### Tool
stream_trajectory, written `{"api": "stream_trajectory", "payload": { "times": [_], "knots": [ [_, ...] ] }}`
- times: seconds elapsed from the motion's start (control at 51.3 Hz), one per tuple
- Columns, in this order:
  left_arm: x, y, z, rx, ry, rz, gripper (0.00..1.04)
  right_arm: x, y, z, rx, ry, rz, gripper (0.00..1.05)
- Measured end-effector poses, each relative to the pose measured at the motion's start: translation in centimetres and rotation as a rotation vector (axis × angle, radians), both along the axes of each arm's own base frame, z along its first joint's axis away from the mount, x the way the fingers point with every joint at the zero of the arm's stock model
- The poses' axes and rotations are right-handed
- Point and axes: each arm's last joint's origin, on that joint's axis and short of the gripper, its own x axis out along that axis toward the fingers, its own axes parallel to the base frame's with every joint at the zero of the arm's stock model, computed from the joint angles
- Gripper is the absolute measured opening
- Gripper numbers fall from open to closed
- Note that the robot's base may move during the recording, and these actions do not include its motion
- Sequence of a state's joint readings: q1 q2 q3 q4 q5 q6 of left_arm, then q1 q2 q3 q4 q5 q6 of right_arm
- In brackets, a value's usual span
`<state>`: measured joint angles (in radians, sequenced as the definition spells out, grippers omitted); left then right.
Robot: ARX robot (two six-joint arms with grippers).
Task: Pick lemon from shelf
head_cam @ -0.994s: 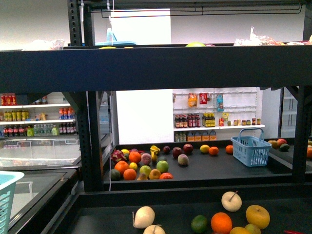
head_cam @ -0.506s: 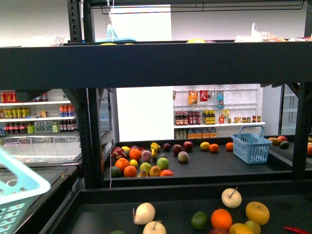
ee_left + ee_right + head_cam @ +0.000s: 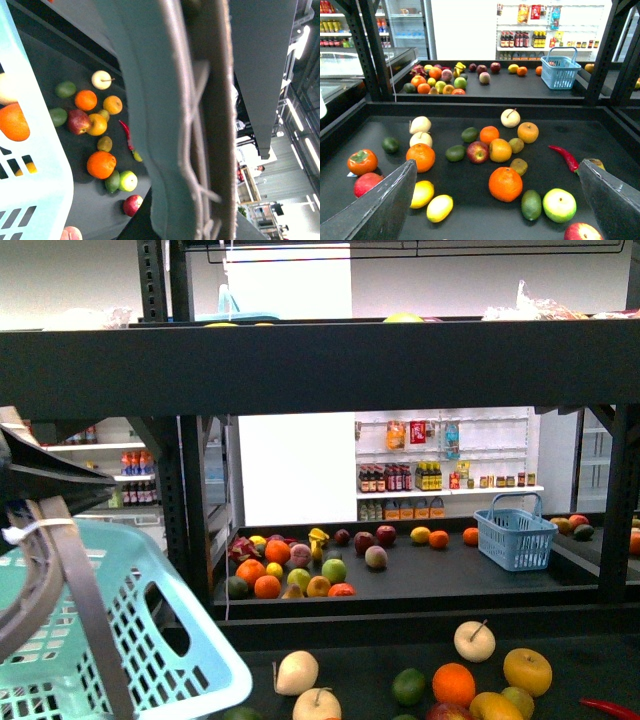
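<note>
Gaping wide, the right gripper [image 3: 497, 167] shows both grey fingers [image 3: 385, 205] at opposite edges of its wrist view, nothing pinched between them, hovering over the fruit. The lemon [image 3: 439, 208] lies on the near black tray [image 3: 370, 135] of the shelf [image 3: 330, 365], just beside one finger and clear of it. A second yellow oval fruit [image 3: 421, 193] is touching or all but touching the lemon; cannot tell which. Past these two, a large orange [image 3: 505, 183] sits nearer the middle of the gap, then a lime [image 3: 531, 204] and a green apple [image 3: 559, 205] side by side. A red chilli [image 3: 565, 157] lies towards the other finger. A persimmon [image 3: 362, 161] and a red apple [image 3: 367, 184] are close together near the tray's edge.

On the left gripper the jaws cannot be made out. A grey-brown basket handle [image 3: 200, 125], bound with pale cord, crosses the left wrist view so close that it hides them; spread or closed, cannot tell. A turquoise basket [image 3: 150, 640] hangs under the left arm [image 3: 40, 475] at the near left of the front view, rim sloping.

Further out: a second tray on the next rack, with a cluster of mixed fruit [image 3: 290, 575] and a small blue basket [image 3: 515, 538] standing upright. White wall shelves of bottles [image 3: 440, 480] are behind
</note>
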<state>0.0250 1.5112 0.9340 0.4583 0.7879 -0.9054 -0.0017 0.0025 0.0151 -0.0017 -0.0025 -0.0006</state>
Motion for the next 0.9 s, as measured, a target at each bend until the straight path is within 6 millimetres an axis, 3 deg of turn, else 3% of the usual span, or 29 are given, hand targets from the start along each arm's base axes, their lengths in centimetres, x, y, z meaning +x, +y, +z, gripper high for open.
{"api": "stream_trajectory", "payload": {
  "times": [0.195, 0.331, 0.604, 0.896],
  "knots": [
    [1.0, -5.9, -1.0, 0.003, 0.002, -0.16, 0.08, 0.0, 0.0, 0.0, 0.0, 0.0, 0.0, 0.97],
    [1.6, -9.0, -1.2, -0.003, -0.014, -0.219, 0.08, 0.0, 0.0, 0.0, 0.0, 0.0, 0.0, 0.97],
    [2.3, -13.4, -2.2, -0.014, 0.007, -0.295, 0.08, 0.0, 0.0, 0.0, 0.0, 0.0, 0.0, 0.97],
    [2.7, -15.4, -2.3, -0.007, 0.004, -0.3, 0.08, 0.0, 0.0, 0.0, 0.0, 0.0, 0.0, 0.97]
  ]
}}
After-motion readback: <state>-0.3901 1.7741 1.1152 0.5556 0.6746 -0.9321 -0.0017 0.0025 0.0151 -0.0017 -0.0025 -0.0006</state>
